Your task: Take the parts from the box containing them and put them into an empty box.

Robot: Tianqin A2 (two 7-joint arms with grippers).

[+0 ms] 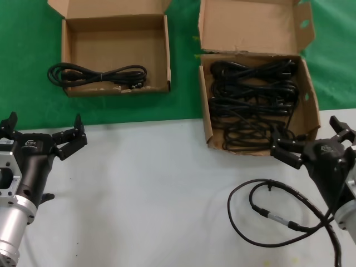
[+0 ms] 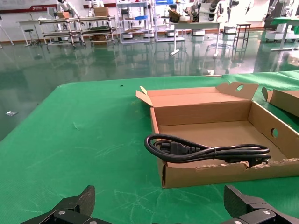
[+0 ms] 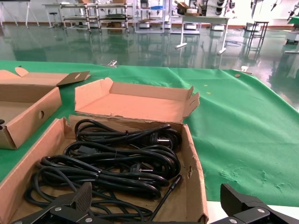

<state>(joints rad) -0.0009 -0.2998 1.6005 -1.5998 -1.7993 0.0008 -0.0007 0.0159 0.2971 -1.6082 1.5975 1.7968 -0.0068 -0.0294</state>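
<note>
The right-hand box [image 1: 257, 100], its tall flap up, is full of tangled black power cords [image 1: 253, 103]. The smaller left box [image 1: 115, 53] holds one coiled cord [image 1: 97, 75] along its near wall. Both the left gripper [image 1: 44, 133] and right gripper [image 1: 311, 136] hover spread wide and empty at the near edge.

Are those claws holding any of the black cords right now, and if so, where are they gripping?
No. The left gripper and the right gripper are both open and hold nothing. The right one hovers near the front edge of the full box.
</note>
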